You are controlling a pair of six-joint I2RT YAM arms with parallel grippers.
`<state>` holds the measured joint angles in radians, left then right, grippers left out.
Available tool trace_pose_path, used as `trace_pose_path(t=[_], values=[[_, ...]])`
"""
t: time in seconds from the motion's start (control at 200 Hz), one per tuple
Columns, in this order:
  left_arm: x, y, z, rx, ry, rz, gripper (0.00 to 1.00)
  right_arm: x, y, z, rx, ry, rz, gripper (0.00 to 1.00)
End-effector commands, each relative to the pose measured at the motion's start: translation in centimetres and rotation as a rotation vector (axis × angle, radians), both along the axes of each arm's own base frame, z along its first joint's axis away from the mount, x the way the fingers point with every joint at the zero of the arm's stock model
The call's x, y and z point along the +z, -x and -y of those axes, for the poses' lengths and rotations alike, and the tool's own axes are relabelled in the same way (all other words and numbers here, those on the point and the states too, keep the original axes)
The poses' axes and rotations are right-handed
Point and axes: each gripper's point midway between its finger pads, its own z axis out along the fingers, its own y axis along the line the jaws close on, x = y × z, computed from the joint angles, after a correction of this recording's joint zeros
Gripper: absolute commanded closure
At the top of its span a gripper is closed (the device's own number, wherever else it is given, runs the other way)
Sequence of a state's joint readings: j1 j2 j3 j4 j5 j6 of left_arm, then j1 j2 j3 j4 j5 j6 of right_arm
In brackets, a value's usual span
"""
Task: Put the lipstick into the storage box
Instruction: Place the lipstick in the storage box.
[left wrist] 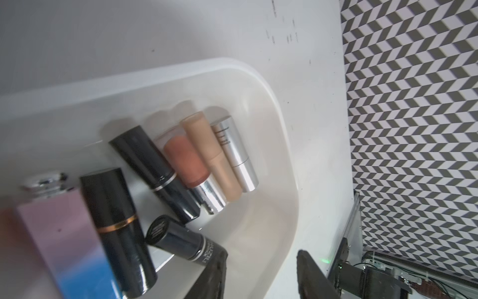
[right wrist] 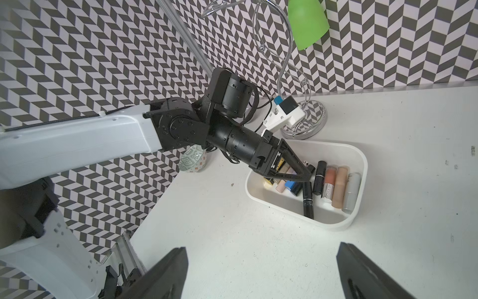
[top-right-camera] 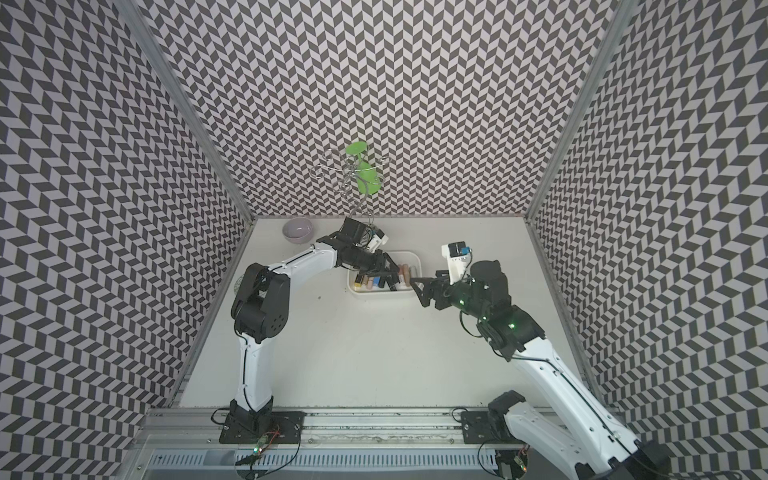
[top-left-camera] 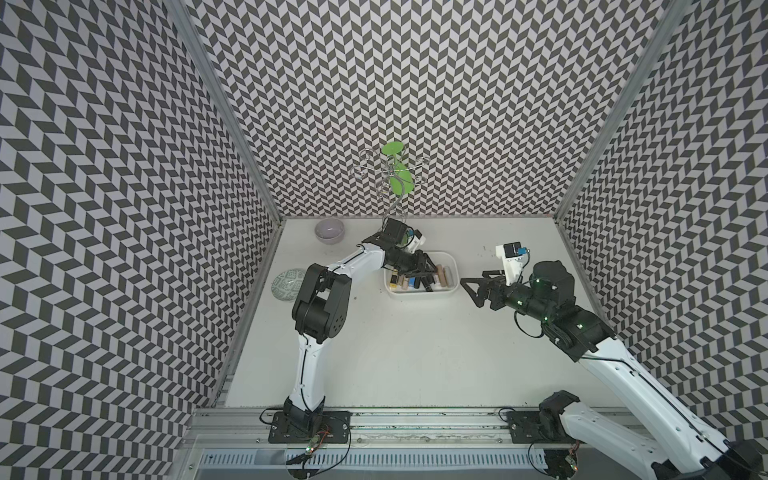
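On white tabletop, storage box of lipsticks, chevron-patterned walls around

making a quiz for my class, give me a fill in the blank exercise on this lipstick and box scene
1. The lipsticks lie ____ the storage box.
2. The left gripper reaches over that box, while the right gripper hovers beside it over the white ____.
3. The right gripper's jaws stand ____, with nothing between them.
4. The lamp shade at the back is ____.
Missing words: inside; table; open; green.
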<state>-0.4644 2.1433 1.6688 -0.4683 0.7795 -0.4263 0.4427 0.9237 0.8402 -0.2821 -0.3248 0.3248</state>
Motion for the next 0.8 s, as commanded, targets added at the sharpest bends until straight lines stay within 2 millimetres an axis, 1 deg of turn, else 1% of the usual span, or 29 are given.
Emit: trace_pose_path(t=[0.0,0.16,0.23,0.496,0.731,0.796], values=[[1.2,0.4,1.6,-0.040,0.090,0.002,0.52,1.5,-0.4,-0.4,0.010,-0.031,0.048,0.05],[0.1,1.0,2.4,-0.059,0.085,-0.020,0.52,1.5,-0.5,-0.3,0.007,-0.025,0.048,0.05],[-0.6,1.0,2.3,-0.059,0.074,-0.030,0.52,1.4,-0.5,-0.3,0.005,-0.023,0.047,0.05],[-3.3,1.7,1.3,-0.059,0.001,-0.070,0.52,1.3,-0.4,-0.1,-0.004,-0.023,0.047,0.05],[-5.8,1.6,0.3,-0.038,-0.051,-0.093,0.52,1.3,-0.4,0.0,-0.007,-0.021,0.045,0.05],[-6.1,1.5,0.1,-0.034,-0.055,-0.098,0.52,1.4,-0.3,0.0,-0.006,-0.017,0.047,0.05]])
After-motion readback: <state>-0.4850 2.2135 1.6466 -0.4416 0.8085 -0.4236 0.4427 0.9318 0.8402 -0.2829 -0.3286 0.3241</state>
